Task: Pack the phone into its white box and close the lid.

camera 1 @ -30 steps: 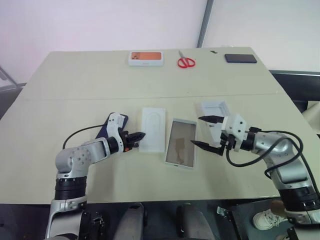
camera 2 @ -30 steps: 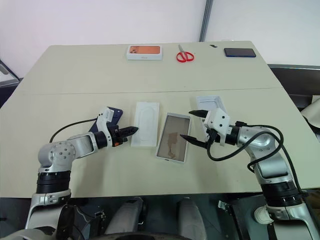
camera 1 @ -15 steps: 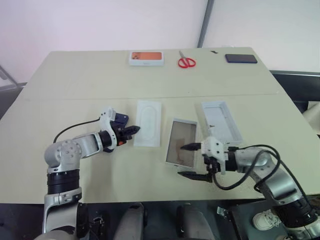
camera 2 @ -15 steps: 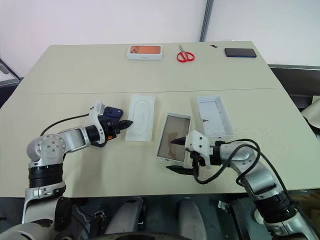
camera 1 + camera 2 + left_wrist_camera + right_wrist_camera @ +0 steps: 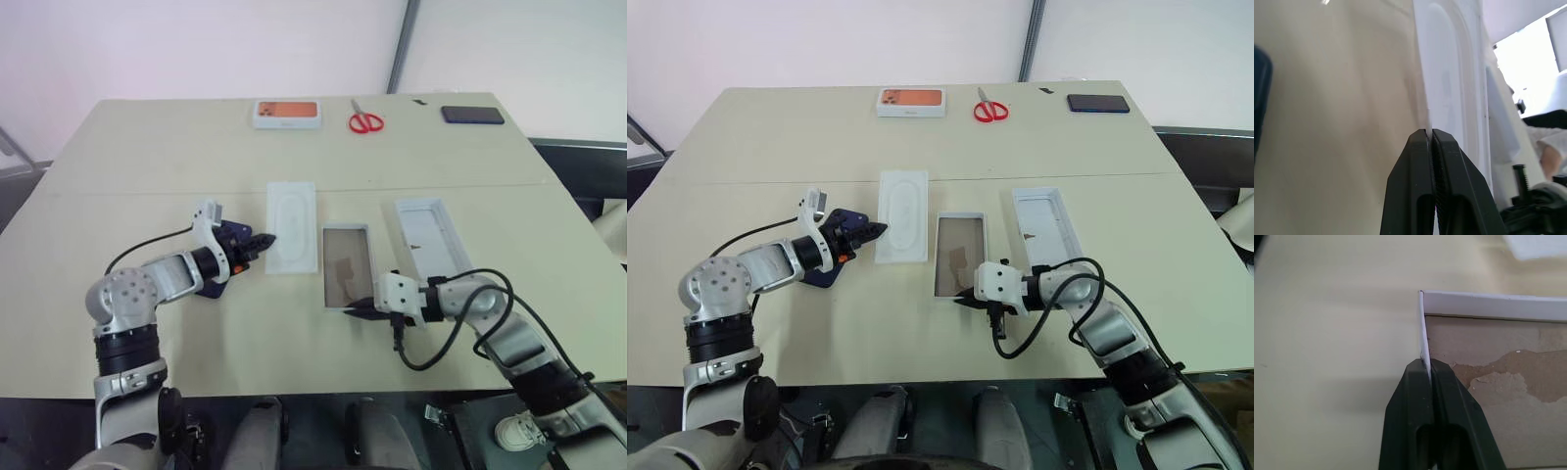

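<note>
right claw (image 5: 1428, 367) now clamped on white box (image 5: 348, 264) rim

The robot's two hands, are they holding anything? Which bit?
Right gripper pinches the white box by its near rim. Left gripper pinches the insert card's edge.

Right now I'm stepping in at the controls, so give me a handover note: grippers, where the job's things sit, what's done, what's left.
Left gripper: shut, pinching the edge of the flat white insert card.
Right gripper: shut on the near rim of the white box, which lies open and empty.
Phone: on the table under the left arm, not packed.
Lid: inside up, just right of the box.
Done: nothing packed yet.
Left: put the phone in the box, fit the lid.
</note>
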Robot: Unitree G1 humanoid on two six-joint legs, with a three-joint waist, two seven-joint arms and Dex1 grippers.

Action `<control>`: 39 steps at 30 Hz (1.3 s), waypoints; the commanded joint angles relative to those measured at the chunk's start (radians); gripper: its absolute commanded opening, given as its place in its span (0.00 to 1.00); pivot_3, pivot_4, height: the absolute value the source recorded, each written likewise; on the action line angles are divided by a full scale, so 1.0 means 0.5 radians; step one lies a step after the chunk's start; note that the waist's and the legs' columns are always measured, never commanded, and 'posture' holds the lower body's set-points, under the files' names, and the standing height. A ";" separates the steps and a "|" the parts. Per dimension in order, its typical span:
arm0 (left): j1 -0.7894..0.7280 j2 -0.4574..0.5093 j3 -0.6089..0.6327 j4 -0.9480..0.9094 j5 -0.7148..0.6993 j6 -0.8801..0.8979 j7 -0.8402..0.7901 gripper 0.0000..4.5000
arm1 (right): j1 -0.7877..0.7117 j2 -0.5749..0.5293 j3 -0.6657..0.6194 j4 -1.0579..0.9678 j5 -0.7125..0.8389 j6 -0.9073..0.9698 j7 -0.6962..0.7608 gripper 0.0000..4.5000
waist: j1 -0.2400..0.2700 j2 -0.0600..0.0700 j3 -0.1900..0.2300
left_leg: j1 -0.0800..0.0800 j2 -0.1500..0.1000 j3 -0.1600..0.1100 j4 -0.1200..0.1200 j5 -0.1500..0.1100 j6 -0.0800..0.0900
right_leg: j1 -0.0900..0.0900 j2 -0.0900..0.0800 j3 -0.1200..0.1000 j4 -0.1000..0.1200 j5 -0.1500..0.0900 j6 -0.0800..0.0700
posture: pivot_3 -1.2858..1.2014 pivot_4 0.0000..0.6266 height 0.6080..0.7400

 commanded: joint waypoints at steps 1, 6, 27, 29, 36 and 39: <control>-0.097 -0.025 0.097 0.005 -0.109 0.035 0.063 0.00 | -0.131 0.053 0.024 0.138 -0.083 -0.121 -0.011 0.00 | 0.000 0.000 0.000 | 0.000 0.000 0.000 0.000 0.000 0.000 | 0.000 0.000 0.000 0.000 0.000 0.000 | 0.52 0.24 1.00; -0.106 -0.085 0.041 -0.024 -0.109 0.051 0.113 0.00 | -0.212 0.150 0.013 0.210 -0.018 -0.063 0.031 0.14 | -0.002 0.000 0.000 | 0.000 -0.001 0.000 -0.001 0.002 -0.003 | -0.001 0.001 0.000 0.001 0.000 0.000 | 0.52 0.24 1.00; -0.016 -0.399 -0.285 -0.027 0.135 -0.204 0.289 0.00 | 0.023 -0.151 -0.497 0.141 0.195 -0.044 0.010 0.84 | -0.003 0.000 0.000 | 0.000 -0.002 0.003 -0.001 0.002 -0.003 | 0.000 0.001 0.002 0.000 0.001 0.001 | 0.52 0.24 1.00; -0.025 -0.415 -0.305 -0.018 0.140 -0.190 0.292 0.00 | 0.008 -0.126 -0.485 0.139 0.182 -0.052 -0.015 0.84 | 0.001 0.000 0.000 | 0.000 -0.002 0.003 0.000 0.002 -0.003 | 0.000 0.001 0.001 0.000 0.001 0.001 | 0.52 0.24 1.00; 0.009 -0.433 -0.350 -0.064 0.115 -0.090 0.293 0.00 | -0.043 -0.070 -0.472 0.180 0.156 -0.091 -0.069 0.84 | 0.003 0.000 0.000 | 0.000 -0.003 0.002 0.000 0.002 -0.003 | 0.001 0.001 0.001 0.000 0.001 0.001 | 0.52 0.24 1.00; 0.017 -0.444 -0.324 -0.083 0.080 -0.052 0.283 0.07 | -0.055 -0.059 -0.462 0.195 0.144 -0.116 -0.085 0.86 | 0.003 0.000 0.000 | 0.000 -0.003 0.002 0.000 0.002 -0.003 | 0.001 0.001 0.001 -0.001 0.001 0.001 | 0.52 0.24 1.00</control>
